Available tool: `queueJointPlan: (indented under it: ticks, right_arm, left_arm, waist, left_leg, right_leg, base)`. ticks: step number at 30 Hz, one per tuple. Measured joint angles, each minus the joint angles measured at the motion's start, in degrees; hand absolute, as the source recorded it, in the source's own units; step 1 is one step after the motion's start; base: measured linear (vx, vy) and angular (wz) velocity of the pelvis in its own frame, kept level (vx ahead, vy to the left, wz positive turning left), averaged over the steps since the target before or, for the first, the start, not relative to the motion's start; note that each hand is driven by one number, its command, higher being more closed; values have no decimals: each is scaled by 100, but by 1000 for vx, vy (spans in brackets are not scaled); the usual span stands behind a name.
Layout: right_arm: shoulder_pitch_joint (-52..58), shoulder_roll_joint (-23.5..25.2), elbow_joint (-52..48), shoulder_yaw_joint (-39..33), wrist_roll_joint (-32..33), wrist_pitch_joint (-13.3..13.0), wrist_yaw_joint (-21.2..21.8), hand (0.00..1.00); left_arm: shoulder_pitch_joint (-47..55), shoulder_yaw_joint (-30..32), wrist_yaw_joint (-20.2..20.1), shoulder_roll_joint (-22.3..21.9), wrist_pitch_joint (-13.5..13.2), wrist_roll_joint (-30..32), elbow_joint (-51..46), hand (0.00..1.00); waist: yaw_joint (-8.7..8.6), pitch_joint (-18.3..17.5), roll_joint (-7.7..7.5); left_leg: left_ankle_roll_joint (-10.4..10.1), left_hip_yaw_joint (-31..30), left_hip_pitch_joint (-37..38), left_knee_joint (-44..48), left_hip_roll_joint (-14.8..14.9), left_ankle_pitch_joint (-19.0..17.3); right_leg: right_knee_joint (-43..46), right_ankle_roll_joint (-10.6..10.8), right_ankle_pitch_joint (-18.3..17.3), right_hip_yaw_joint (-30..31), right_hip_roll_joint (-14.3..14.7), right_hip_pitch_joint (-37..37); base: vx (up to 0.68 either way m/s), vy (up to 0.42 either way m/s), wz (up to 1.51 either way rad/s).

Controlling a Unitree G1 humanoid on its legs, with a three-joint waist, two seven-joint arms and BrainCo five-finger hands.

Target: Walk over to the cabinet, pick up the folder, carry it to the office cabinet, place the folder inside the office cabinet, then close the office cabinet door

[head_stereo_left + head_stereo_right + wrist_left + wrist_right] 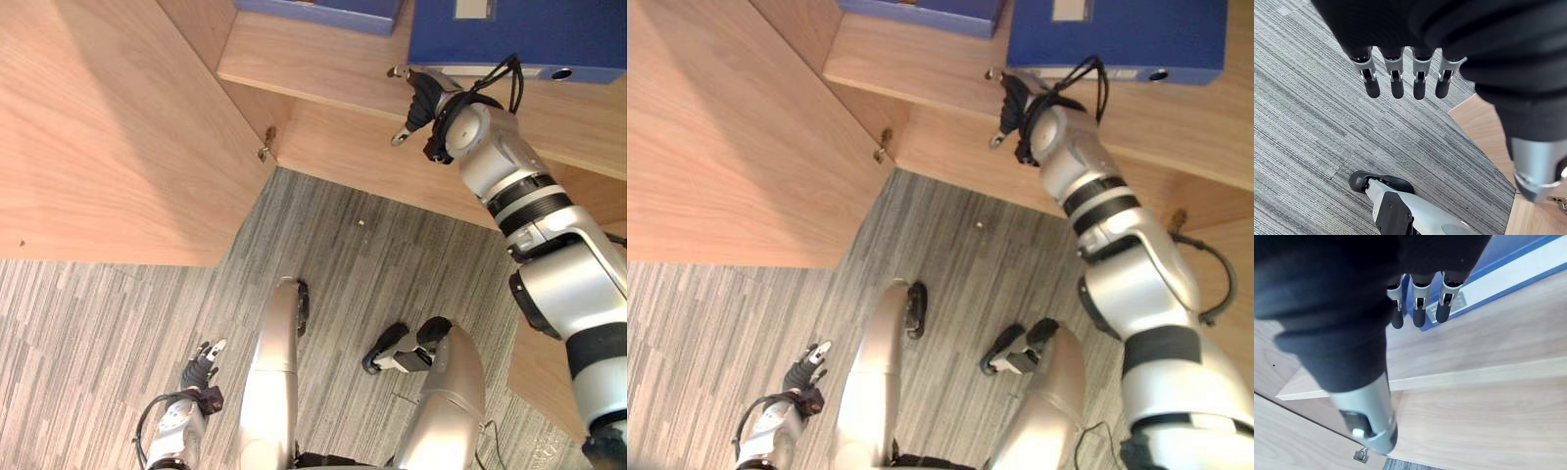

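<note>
The blue folder (509, 34) lies flat on the cabinet shelf (313, 69), with nothing gripping it. Your right robot hand (423, 98) is up at the shelf, just by the folder's front edge, fingers (1419, 316) straight, released, holding nothing; can't tell if the tips touch it. Your left robot hand (201, 367) hangs low over the grey carpet floor (372, 245), fingers (1397, 88) relaxed, empty. The cabinet door (108, 137) stands open on the left. A second blue folder (323, 12) sits further left on the shelf.
</note>
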Motion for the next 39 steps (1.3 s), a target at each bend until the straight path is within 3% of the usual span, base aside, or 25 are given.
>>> queueJointPlan:
  ticks: [15,23,28,29,31,32,39]
  right_arm:
    - [-492,-749,403,-75,-40,-4,-137,0]
    - [-218,-868,558,-358,-367,15,-230,0]
    - [89,-389,425,-571,-685,66,-497,0]
    - [95,-202,302,-571,-832,101,-564,0]
    - [101,192,213,-575,-1167,144,-697,0]
    - [116,534,157,-576,-1414,156,-740,0]
    - [905,1783,111,-1038,-1898,206,-829,0]
  left_arm:
    - [-2,250,85,-42,-63,75,220,0]
    - [-26,342,53,-41,-61,111,307,0]
    - [-302,342,97,-85,-63,180,495,0]
    - [-357,343,165,-153,-82,202,506,0]
    - [-474,345,265,-227,-112,281,632,0]
    - [-520,357,341,-240,-117,319,713,0]
    - [-573,552,562,-383,-134,385,1089,0]
  waist:
    - [13,16,-72]
    - [-92,16,-151]
    - [-161,22,-216]
    - [-193,20,-225]
    - [-252,-15,-334]
    - [-296,-89,-501]
    - [-368,-359,-838]
  left_leg:
    - [22,-43,-181,98,-141,27]
    - [26,-30,-90,43,-110,38]
    - [12,51,432,-671,50,270]
    - [24,107,676,-996,132,370]
    - [32,239,1145,-1558,251,530]
    - [39,362,1528,-2009,318,645]
    - [76,894,3394,-4139,434,1308]
  right_leg:
    - [76,0,0,-77,-168,-40]
    - [26,-13,12,-74,-148,15]
    - [-728,-11,374,-188,134,416]
    - [-1101,-137,559,-254,271,621]
    - [-1709,-150,830,-301,483,986]
    - [-2164,-153,1031,-305,631,1264]
    - [-4422,11,2004,-363,1249,2770]
  base:
    - [-1,1,5]
    - [2,-5,-1]
    - [27,-37,-17]
    - [40,-17,-30]
    - [60,-16,-37]
    - [83,-11,-43]
    - [89,28,-25]
